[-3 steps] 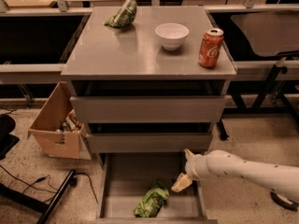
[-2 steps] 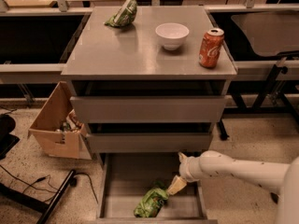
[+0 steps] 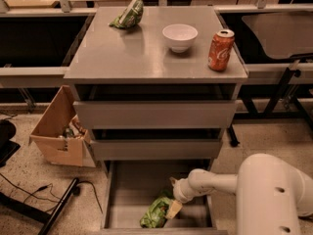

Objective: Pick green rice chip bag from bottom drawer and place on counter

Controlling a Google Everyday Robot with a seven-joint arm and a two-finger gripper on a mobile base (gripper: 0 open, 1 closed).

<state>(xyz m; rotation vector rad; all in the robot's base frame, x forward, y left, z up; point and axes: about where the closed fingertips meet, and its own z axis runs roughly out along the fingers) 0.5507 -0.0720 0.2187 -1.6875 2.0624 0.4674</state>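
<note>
The green rice chip bag (image 3: pixel 155 213) lies crumpled on the floor of the open bottom drawer (image 3: pixel 128 196), toward its front. My gripper (image 3: pixel 172 205) reaches down into the drawer from the right on a white arm, with its pale fingertips (image 3: pixel 173 208) right at the bag's right end. The grey counter (image 3: pixel 142 53) tops the cabinet above.
On the counter stand a darker green bag (image 3: pixel 128 13) at the back left, a white bowl (image 3: pixel 180 36) and a red soda can (image 3: pixel 220 50). Two closed drawers (image 3: pixel 155 114) sit above the open one. A cardboard box (image 3: pixel 57 129) stands on the floor at left.
My arm has swung further left and down into the drawer, bringing the gripper from beside the bag's right end to right against it. The bag has not moved.
</note>
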